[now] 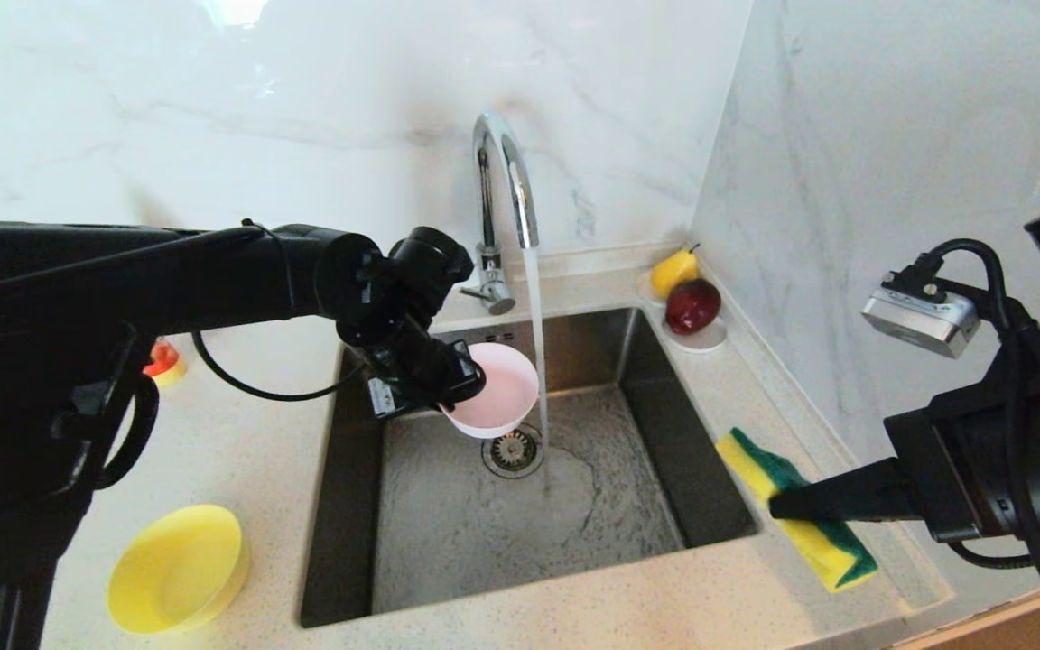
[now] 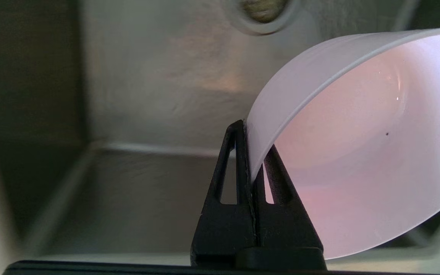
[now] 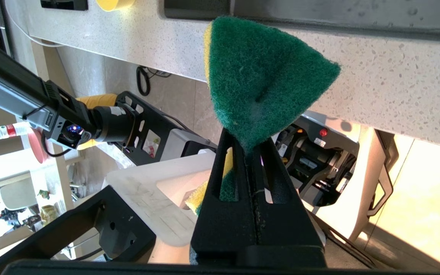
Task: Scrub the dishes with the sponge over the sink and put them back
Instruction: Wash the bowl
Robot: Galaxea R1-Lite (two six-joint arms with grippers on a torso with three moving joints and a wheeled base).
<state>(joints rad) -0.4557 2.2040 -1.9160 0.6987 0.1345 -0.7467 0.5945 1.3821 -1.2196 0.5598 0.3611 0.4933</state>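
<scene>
The pale pink bowl (image 1: 497, 390) hangs tilted over the sink (image 1: 520, 506), above the drain and just beside the water stream from the faucet (image 1: 506, 171), its rim pinched in the closed left gripper (image 1: 470, 379). Off the sink's right edge, the closed right gripper (image 1: 782, 506) clamps the sponge (image 1: 795, 510) above the tabletop (image 1: 285, 406). The yellow bowl (image 1: 177, 567) sits left of the sink.
</scene>
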